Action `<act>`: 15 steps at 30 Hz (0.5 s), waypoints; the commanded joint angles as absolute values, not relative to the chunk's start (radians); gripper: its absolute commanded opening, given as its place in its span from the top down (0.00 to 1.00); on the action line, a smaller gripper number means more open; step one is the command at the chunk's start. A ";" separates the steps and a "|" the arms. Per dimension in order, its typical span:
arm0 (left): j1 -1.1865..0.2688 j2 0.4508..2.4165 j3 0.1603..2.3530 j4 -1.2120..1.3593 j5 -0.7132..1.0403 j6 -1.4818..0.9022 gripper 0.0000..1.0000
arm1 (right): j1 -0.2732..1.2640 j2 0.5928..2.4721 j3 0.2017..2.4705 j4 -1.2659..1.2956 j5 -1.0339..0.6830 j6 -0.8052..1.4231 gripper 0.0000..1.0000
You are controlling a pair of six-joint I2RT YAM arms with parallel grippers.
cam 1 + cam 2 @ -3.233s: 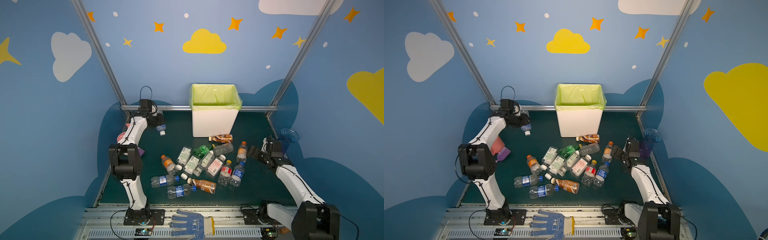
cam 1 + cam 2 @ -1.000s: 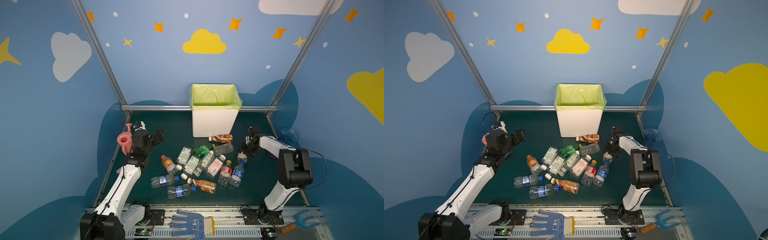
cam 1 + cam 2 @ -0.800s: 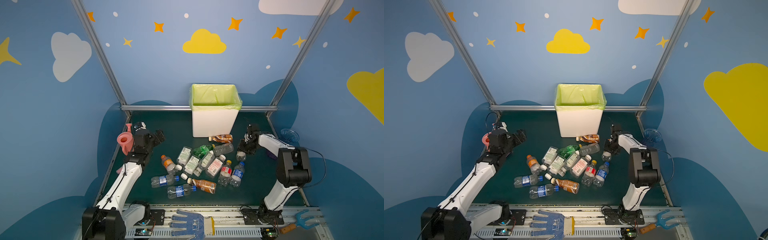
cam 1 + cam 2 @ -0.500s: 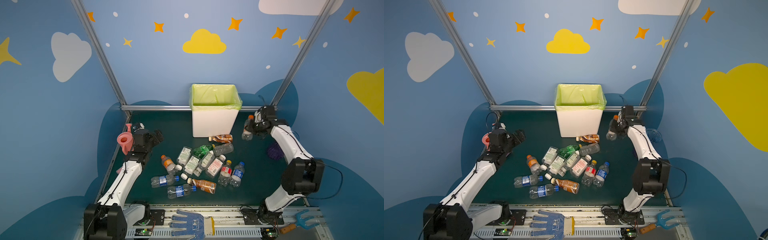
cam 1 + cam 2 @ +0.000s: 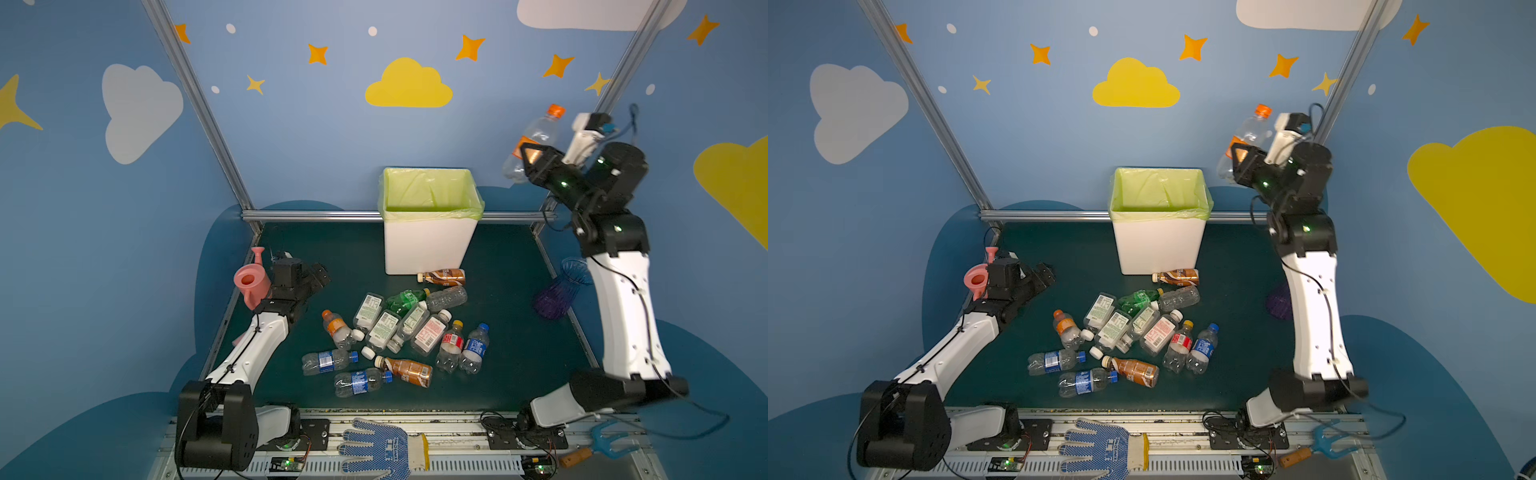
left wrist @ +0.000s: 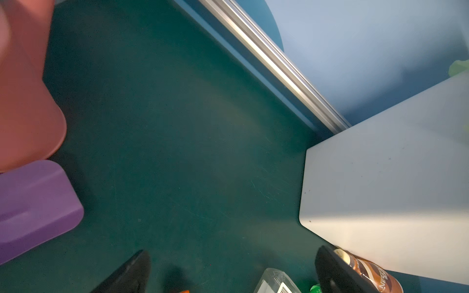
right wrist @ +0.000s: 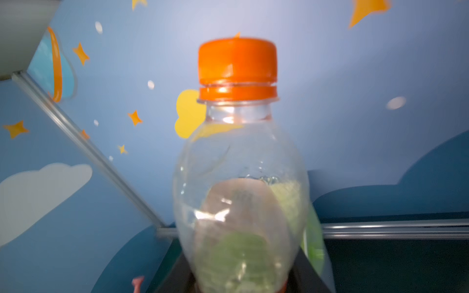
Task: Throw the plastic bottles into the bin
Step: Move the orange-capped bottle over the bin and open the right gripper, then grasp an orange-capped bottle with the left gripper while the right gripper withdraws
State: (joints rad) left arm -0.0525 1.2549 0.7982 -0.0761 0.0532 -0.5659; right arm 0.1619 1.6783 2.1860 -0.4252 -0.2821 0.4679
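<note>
My right gripper is raised high, to the right of and above the bin, shut on a clear bottle with an orange cap. The bottle points cap up, tilted. The white bin with a green liner stands at the back of the mat. Several plastic bottles lie in a pile mid-mat. A brown one lies against the bin's base. My left gripper hangs open and empty, low at the left.
A pink watering can and a purple block sit beside my left gripper. A purple mesh vase lies at the mat's right edge. A blue glove and a blue fork tool rest on the front rail.
My right gripper closed on the orange-capped bottle at the pile's right edge and lifted it high beside the bin. The left arm drew back from the back left, its gripper now empty.
</note>
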 commanded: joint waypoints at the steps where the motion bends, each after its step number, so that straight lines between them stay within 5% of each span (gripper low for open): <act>1: -0.048 1.261 0.831 -0.136 0.073 -0.590 0.00 | 0.275 2.012 2.545 -0.793 -0.450 0.355 0.55; 5: -0.048 1.255 0.837 -0.173 0.056 -0.595 0.00 | 0.293 2.113 2.825 -0.958 -0.383 0.330 0.27; 11: -0.047 1.230 0.839 -0.197 0.038 -0.603 0.00 | 0.278 1.712 2.287 -0.590 -0.250 0.343 0.12; 15: -0.047 1.217 0.838 -0.215 0.040 -0.611 0.00 | 0.254 1.593 2.162 -0.558 -0.202 0.344 0.08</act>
State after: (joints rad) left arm -0.0525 1.2404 0.8135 -0.1818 0.0528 -0.6006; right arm 0.2604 1.6901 2.1952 -0.6846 -0.2543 0.3584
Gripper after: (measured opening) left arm 0.997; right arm 0.920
